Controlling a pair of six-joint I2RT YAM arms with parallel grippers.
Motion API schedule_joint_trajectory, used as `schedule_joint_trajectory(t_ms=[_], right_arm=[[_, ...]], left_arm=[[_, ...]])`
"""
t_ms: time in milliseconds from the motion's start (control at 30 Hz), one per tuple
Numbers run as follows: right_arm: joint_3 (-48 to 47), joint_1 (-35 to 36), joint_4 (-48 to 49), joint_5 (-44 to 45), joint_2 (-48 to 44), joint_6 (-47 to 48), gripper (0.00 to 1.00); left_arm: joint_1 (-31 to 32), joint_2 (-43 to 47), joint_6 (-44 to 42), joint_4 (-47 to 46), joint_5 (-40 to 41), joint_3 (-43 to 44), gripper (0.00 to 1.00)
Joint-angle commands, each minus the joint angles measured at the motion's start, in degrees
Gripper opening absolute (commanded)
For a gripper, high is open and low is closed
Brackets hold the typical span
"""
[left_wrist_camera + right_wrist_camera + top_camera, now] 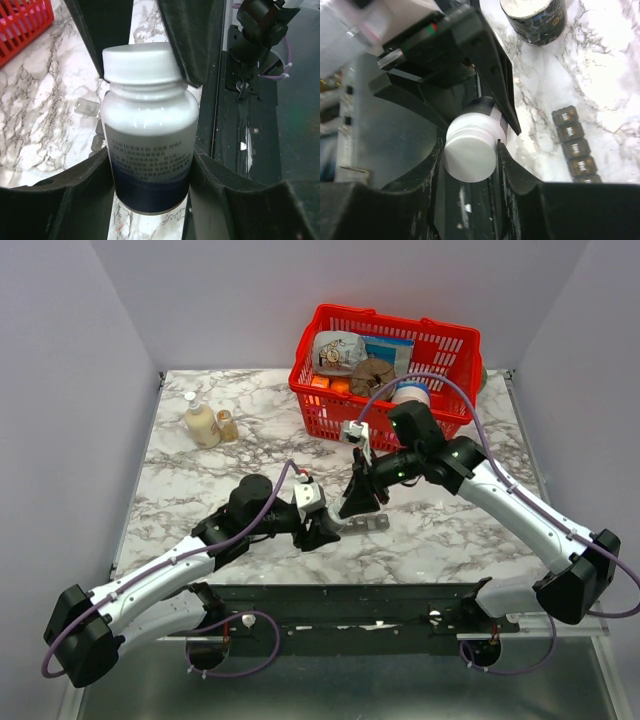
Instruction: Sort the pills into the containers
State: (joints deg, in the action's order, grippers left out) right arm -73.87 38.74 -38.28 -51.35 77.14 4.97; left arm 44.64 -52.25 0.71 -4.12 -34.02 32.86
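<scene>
White screw cap (469,159) pinched in the right claw (470,146); beyond its tips the left claw (150,172) clamps the pill bottle (150,115). Twist squarely about its axis, grips firm

Pill bottle (150,135): white opaque plastic, white ribbed cap on. The label carries small print too fine to read and a dark blue band at the base. The body is clamped in the left gripper (150,170), and the right gripper (470,150) has its fingers pressed to either side of the cap.

Pill organizer (365,524): dark grey strip of square compartments in a row, lying flat at near-centre just right of the bottle. One lid open, the others down, each with pale lettering, illegible. Five compartments show in the right wrist view.
</scene>
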Motion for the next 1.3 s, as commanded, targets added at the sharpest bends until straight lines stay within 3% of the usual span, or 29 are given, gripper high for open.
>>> schedule_joint_trajectory(t_ms=[0,133,233,267,467,533,633,667,800,933,1100,1200,1233,1267], right_arm=[[-8.1,7.7,-10.4,1.2,0.8,17.2,0.08],[-10.9,8.5,-16.2,3.4,0.6,31.4,0.08],[-10.5,8.6,-20.7,5.0,-1.6,46.4,0.08],[-10.2,8.5,-23.6,6.0,-2.0,55.8,0.08],[-14.0,8.5,-30.4,7.2,-0.6,71.2,0.10],[-16.5,8.6,-29.8,8.4,0.0,70.6,0.09],[-16.7,8.1,-26.1,13.5,-0.1,62.7,0.08],[-15.8,7.6,-22.7,16.3,-0.2,56.3,0.08],[-7.5,-2.0,-10.8,22.3,-1.4,34.4,0.06],[1.8,-13.9,-8.7,18.8,0.4,25.8,0.08],[13.6,-23.0,-2.4,18.1,0.7,24.2,0.09],[18.1,-24.4,1.1,17.2,0.6,22.8,0.09],[19.3,-24.4,1.7,17.2,0.8,22.6,0.09],[19.6,-24.4,2.4,17.1,1.1,22.2,0.09]], left_arm=[[-0.3,-2.2,0.2,1.7,-2.3,1.2,0.00],[-0.3,0.6,-0.4,1.9,-4.6,0.5,0.00],[-0.9,2.8,-2.4,3.4,-6.1,0.0,0.00],[-1.0,3.1,-2.5,4.0,-6.8,-0.3,0.00],[-1.6,1.4,-3.2,7.2,-11.2,0.2,0.00],[-1.7,0.3,-4.2,8.3,-10.2,0.6,0.00],[-1.7,0.7,-6.1,10.7,-7.4,1.6,0.00],[-1.7,1.0,-6.5,12.1,-4.7,1.8,0.00],[-1.8,1.9,-7.6,14.6,1.1,1.8,0.00],[-1.8,3.7,-5.7,12.7,3.0,1.2,0.00],[-3.2,12.0,10.0,-15.6,3.6,-4.1,0.00],[-6.2,11.5,22.6,-29.8,3.3,-2.5,0.00],[-7.1,11.3,31.2,-33.4,3.7,-2.3,0.00],[-9.3,10.9,35.4,-41.5,4.4,-2.1,0.00]])
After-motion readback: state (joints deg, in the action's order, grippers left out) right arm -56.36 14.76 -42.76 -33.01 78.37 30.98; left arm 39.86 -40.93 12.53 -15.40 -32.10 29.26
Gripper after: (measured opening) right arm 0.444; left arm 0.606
